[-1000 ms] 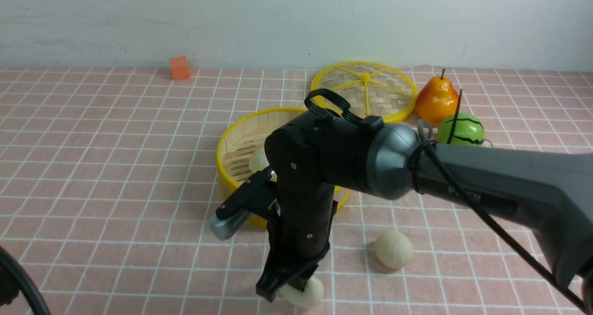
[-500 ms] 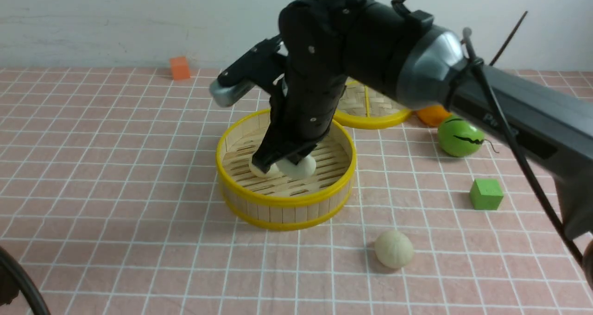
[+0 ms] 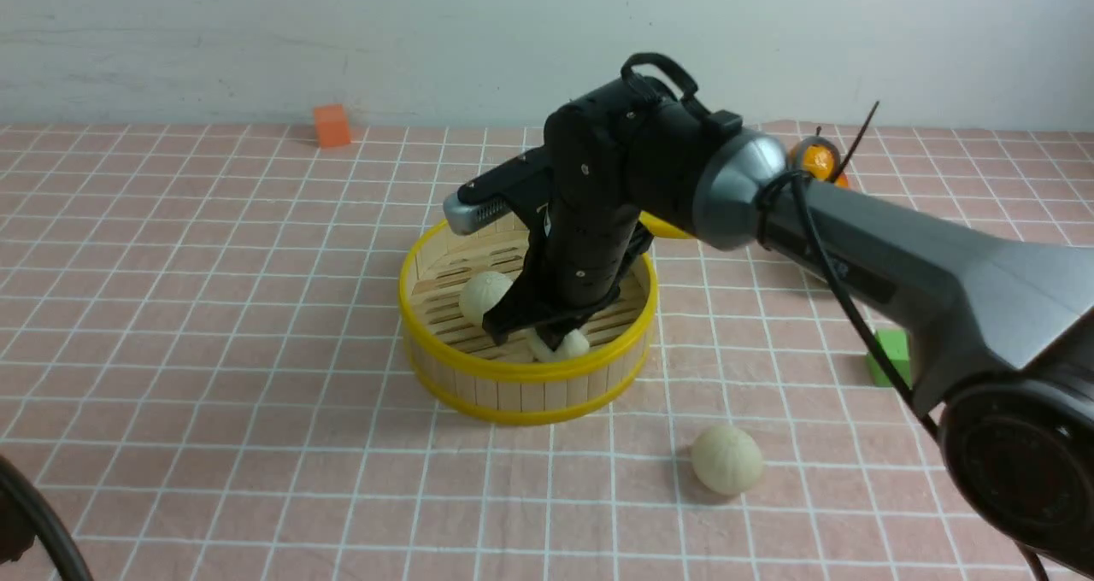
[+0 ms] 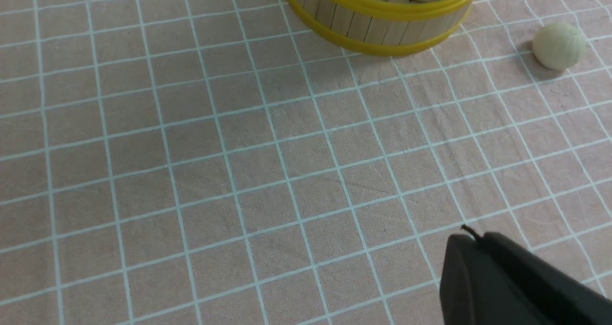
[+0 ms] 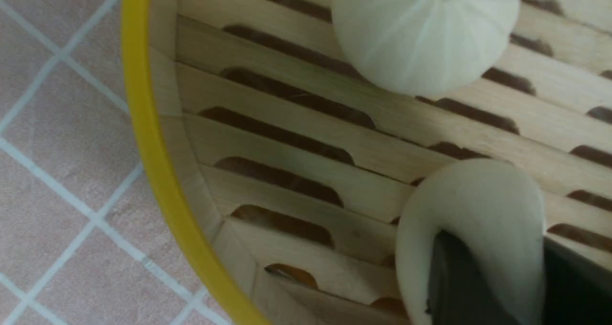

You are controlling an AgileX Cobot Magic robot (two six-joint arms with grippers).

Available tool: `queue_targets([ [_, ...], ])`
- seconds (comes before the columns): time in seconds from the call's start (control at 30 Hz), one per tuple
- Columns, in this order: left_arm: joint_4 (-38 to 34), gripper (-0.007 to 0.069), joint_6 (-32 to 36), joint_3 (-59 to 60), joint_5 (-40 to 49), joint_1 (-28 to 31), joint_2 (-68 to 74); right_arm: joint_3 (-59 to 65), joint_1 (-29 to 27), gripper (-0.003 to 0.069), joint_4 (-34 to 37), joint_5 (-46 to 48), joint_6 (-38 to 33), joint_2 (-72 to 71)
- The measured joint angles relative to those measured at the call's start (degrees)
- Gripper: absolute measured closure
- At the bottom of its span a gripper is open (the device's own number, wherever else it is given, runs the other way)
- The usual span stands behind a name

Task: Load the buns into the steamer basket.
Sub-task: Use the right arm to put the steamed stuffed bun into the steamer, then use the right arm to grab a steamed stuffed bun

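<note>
so here's where we're at: one bun (image 3: 485, 296) is sitting on the slats inside the steamer basket (image 3: 521, 374), over on its left side. a second bun (image 3: 567, 346) is down near the basket's front wall, between the fingers of the right claw (image 3: 530, 337). in the right wrist view that second bun looks like it's resting on the slatted floor with a dark finger right up against it. we honestly can't tell whether the claw is pinching it or just standing loose around it. the third bun (image 3: 726, 460) is out on the surface (image 3: 256, 410), in front of the basket and off to the right, well apart from its wall. the left claw (image 4: 483, 267) only shows as a dark corner in its own wrist view, jaws together, high over the surface and well away from the basket. we'd call this roughly two thirds done. what's left, by our reckoning, is getting the right claw clear of the second bun without dragging it out, then fetching the third bun.
</note>
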Motion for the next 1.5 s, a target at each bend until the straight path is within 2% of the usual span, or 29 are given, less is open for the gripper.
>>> queue_targets([
  [0.23,0.00,0.0622,0.07,0.00,1.11,0.00,0.00,-2.37,0.00,0.0131,0.28,2.80,1.19,-0.33],
  [0.33,0.00,0.0622,0.28,0.00,1.43,0.00,0.00,-5.69,0.00,0.0047,0.33,7.65,1.12,-1.46],
  [0.4,0.00,0.0620,0.69,0.00,1.47,0.00,0.00,-8.14,0.00,0.0032,0.33,9.53,0.56,-2.74],
  [0.47,0.00,0.0620,0.92,0.00,1.50,0.00,0.00,-9.60,0.00,0.0034,0.26,9.98,-0.16,-3.68],
  [0.6,-0.14,0.0615,1.15,0.00,1.50,0.00,0.00,-10.52,0.00,0.0081,0.29,10.94,-1.15,-7.99],
  [0.7,-0.19,0.0610,1.20,0.00,1.54,0.00,0.00,-9.46,0.00,0.0151,0.94,11.13,-1.46,-12.76],
  [0.87,-0.19,0.0608,1.19,0.00,1.75,0.00,0.00,-1.33,0.00,0.0214,0.14,11.19,-1.46,-19.69],
  [0.9,-0.19,0.0607,1.19,0.00,1.75,0.00,0.00,3.54,0.00,0.0228,-0.83,11.21,-1.46,-22.37],
  [1.13,-0.19,0.0605,1.19,0.00,1.75,0.00,0.00,22.99,0.00,0.0239,-2.59,10.99,-0.20,-27.17],
  [1.23,-0.19,0.0605,1.19,0.00,1.75,0.00,0.00,32.18,0.00,0.0239,-4.77,8.94,3.49,-26.94],
  [1.5,-0.21,0.0605,1.19,0.00,1.75,0.00,0.00,38.62,-3.20,0.0239,-6.60,-1.41,12.27,-23.77],
])
